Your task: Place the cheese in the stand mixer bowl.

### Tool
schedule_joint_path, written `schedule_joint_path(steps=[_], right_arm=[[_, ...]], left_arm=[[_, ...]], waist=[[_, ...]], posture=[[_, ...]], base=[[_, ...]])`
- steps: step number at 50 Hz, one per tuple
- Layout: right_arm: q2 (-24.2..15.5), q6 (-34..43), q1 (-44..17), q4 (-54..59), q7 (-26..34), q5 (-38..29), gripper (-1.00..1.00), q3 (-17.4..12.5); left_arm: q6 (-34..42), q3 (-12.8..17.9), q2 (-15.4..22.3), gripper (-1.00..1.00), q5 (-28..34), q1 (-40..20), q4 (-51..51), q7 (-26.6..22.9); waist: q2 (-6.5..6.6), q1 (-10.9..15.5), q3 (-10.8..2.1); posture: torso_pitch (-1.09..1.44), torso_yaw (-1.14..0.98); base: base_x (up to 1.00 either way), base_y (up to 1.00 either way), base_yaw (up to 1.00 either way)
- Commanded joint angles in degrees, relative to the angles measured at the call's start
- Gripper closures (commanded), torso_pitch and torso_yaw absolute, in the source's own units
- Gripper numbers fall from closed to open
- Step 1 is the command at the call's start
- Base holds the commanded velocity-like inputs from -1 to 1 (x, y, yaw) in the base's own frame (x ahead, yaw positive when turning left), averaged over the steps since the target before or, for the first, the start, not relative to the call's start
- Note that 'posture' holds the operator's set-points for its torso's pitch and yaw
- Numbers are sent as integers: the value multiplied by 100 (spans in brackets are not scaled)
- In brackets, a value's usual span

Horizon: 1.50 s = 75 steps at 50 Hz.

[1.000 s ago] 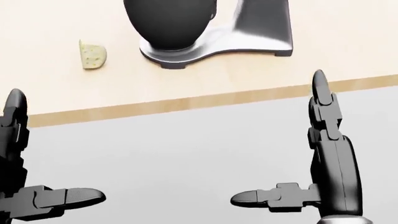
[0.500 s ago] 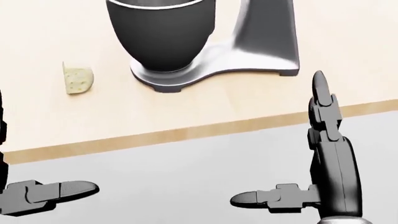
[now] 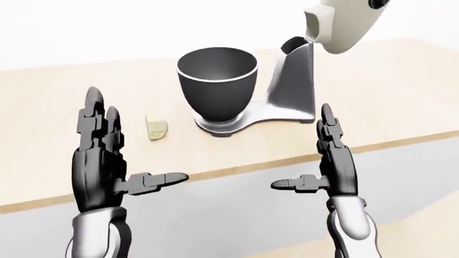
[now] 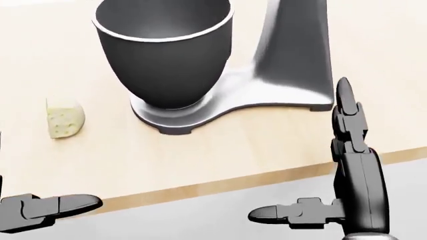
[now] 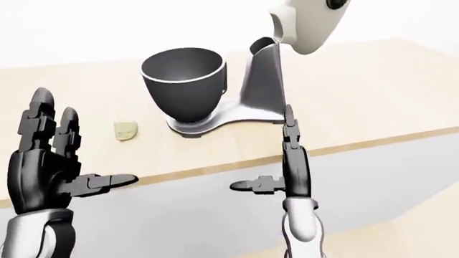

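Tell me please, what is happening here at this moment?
A humanoid robot stands at a wooden counter, both hands raised and open, holding nothing. The cheese lies on the counter, left of the stand mixer bowl in the left-eye view, untouched. The left hand and right hand have their fingers over the counter edge. The mixer's head is tilted up, and the bowl looks empty.

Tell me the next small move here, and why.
Probably reach the left hand toward the cheese wedge. Both hands are open and empty, their fingers over the counter edge, and the cheese lies on the counter left of the mixer bowl, nearer the left hand than the right hand.
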Motion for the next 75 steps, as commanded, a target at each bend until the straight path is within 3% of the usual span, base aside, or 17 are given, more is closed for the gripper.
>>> schedule_joint_path(steps=[1, 3, 4, 5, 6, 8, 9, 10, 13, 14, 15, 16, 18, 24, 54, 66, 75], right_arm=[[-23, -174, -70, -206, -42, -11, -100, -22], [-19, -190, -53, -206, -48, -6, -100, -21], [-18, -191, -49, -216, -50, -10, -100, -16], [-16, -193, -51, -213, -53, -10, -100, -16], [-15, -195, -51, -207, -55, -7, -100, -16], [-15, -218, -45, -197, -69, -9, -100, -19], [-17, -239, -41, -184, -76, -2, -100, -31], [-16, -237, -43, -179, -80, 0, -100, -34], [-12, -243, -43, -191, -91, 12, -100, -42], [-12, -243, -32, -206, -95, 14, -100, -45], [-10, -244, -17, -229, -105, 15, -100, -51], [-9, -248, -9, -236, -107, 18, -100, -53], [-2, -271, 43, -268, -138, 28, -100, -79], [18, -338, 152, -398, -216, 66, -100, -126], [33, -263, 294, -927, -230, 100, -100, -341], [34, -265, 287, -1006, -223, 94, -100, -374], [45, -255, 315, -1090, -234, 61, -100, -377]], left_arm=[[-166, -25, 6, -100, -20, -69, -190, -20], [-174, -20, 1, -100, -30, -57, -193, -28], [-170, -15, 2, -100, -36, -58, -199, -31], [-173, -10, 1, -100, -41, -58, -199, -32], [-177, -6, 1, -100, -47, -58, -195, -35], [-174, 3, 3, -100, -55, -57, -204, -36], [-171, 6, 4, -100, -57, -57, -209, -36], [-161, 15, 6, -100, -66, -61, -219, -37], [-154, 26, 6, -100, -79, -64, -228, -34], [-151, 29, 6, -100, -84, -62, -235, -34], [-147, 32, 5, -100, -91, -58, -246, -34], [-145, 33, 6, -100, -90, -58, -250, -33], [-148, 38, 5, -100, -96, -57, -250, -31], [-131, 46, 8, -100, -115, -59, -278, -29], [238, 276, 446, -100, -223, -880, 82, 20], [-52, 401, 924, -100, -225, -1621, 1371, 36], [-464, 236, 945, -100, 271, -1587, 2089, -16]], waist=[[-3, -6, -41], [-247, 3, -84], [-460, -15, -159], [-215, -90, -112], [-292, -69, -88], [-259, -128, -77], [-221, -122, 10], [-208, -120, -99], [-31, -171, -57], [102, -176, -94], [148, -213, -110], [57, -189, -60], [29, -191, -161], [-62, -152, -223], [-43, -89, -232], [-23, -87, -236], [-27, -95, -254]], posture=[[0, 0], [0, 0], [0, 0], [0, 0], [0, 0], [0, 0], [0, 0], [0, 0], [0, 0], [0, 0], [0, 0], [0, 0], [0, 0], [0, 0], [0, 0], [0, 0], [0, 0]], base=[[20, 0, 0], [20, 0, 0], [19, 0, 0], [19, 0, 0], [20, 0, 0], [19, 0, 0], [0, 0, 0], [0, 0, 0], [0, 0, 0], [0, 0, 0], [0, 0, 0], [0, 0, 0], [0, 0, 0], [0, 0, 0], [0, 0, 0], [0, 0, 0], [0, 0, 0]])
